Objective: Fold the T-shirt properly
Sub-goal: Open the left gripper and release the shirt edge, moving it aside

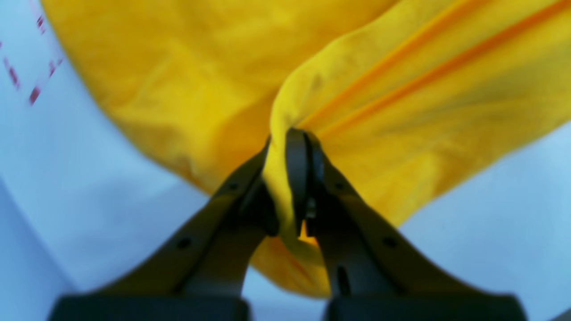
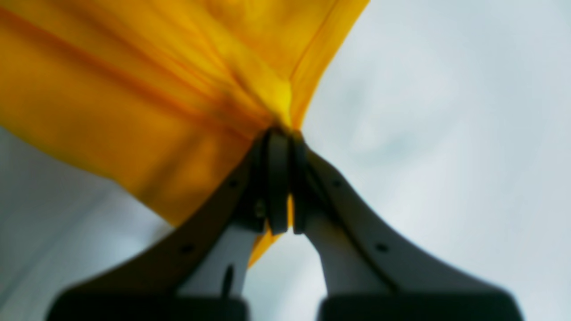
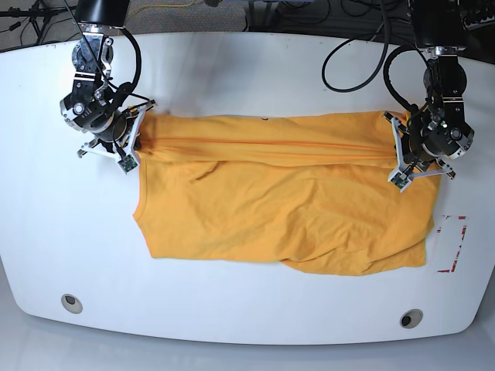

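The T-shirt (image 3: 282, 201) lies spread across the white desk (image 3: 232, 62), stretched between the two hands. The left hand (image 1: 299, 133) is pressed together on a bunched fold of the yellow cloth at one end, its fingers (image 1: 296, 178) pinching fabric that fans out ahead of it. The right hand (image 2: 283, 131) is likewise pinching the shirt's other end, with cloth gathered into pleats just ahead of its tips. Between the hands a taut ridge runs along the shirt's far edge; the rest drapes flat toward the near side of the desk. Red dashed marks (image 3: 452, 243) sit just beside the left hand's end.
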